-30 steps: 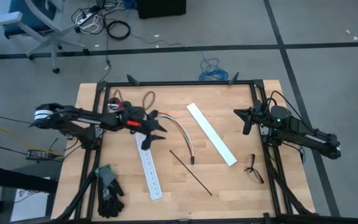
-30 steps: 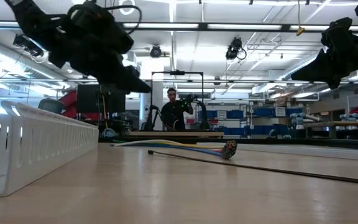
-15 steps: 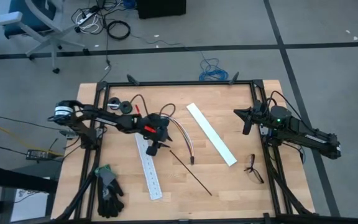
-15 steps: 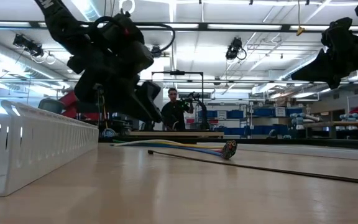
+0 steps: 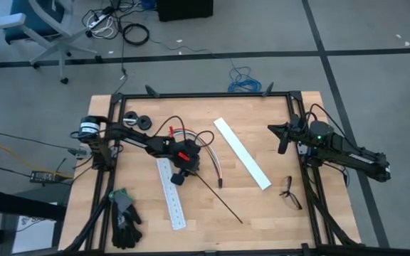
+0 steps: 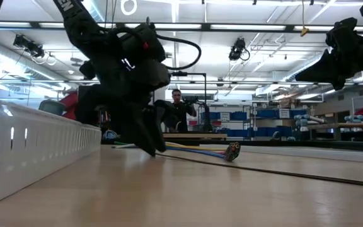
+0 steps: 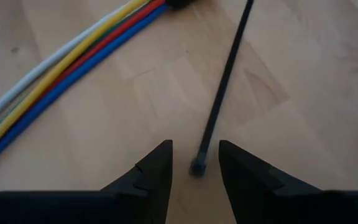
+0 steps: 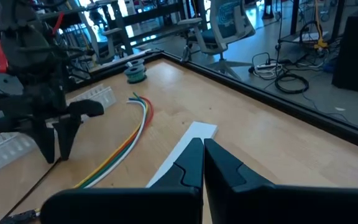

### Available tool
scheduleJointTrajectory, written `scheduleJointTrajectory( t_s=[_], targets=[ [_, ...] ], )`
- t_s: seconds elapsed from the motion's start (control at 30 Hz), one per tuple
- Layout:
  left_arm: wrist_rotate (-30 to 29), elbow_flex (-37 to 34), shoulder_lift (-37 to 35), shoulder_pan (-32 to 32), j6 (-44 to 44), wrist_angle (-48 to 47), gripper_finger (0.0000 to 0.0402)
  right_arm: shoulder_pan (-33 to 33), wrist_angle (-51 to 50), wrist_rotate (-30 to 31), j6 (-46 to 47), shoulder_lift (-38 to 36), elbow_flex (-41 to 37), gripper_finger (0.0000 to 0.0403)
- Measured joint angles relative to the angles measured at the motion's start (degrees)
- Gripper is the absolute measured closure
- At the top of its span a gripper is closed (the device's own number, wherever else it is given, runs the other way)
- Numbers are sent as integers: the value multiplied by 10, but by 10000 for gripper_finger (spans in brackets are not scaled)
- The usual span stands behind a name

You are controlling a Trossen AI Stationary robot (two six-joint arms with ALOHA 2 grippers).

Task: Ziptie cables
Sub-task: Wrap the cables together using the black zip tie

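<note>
From above I see the left gripper [image 5: 188,169] down at the table's centre, over the upper-left end of the ziptie [image 5: 218,193], with the cables [image 5: 208,155] just to its right. The right gripper [image 5: 282,136] waits at the right edge, pinched together. At table level, the left fingers [image 6: 149,137] meet the wood at the ziptie's [image 6: 276,171] head end. My left wrist view shows the ziptie's head [image 7: 197,167] between slightly parted fingers [image 7: 155,171], nothing clamped.

ziptie [image 7: 224,87]: far end cut off | cables [image 7: 61,68]: ends out of frame
</note>
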Motion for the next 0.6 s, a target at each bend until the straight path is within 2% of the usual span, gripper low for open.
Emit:
scheduleJointTrajectory(
  t_s=[0.27,0.4,0.53,0.6],
  targets=[
    [0,11,16,-3,-2,-10,278,0,1,0,0,0,0,399],
    [-7,11,17,-3,3,-26,318,0,1,0,0,0,0,399],
    [-12,11,17,-3,5,-34,378,0,1,0,0,0,0,398],
    [-13,11,17,-3,4,-32,391,0,2,0,0,0,0,399]
  ],
)
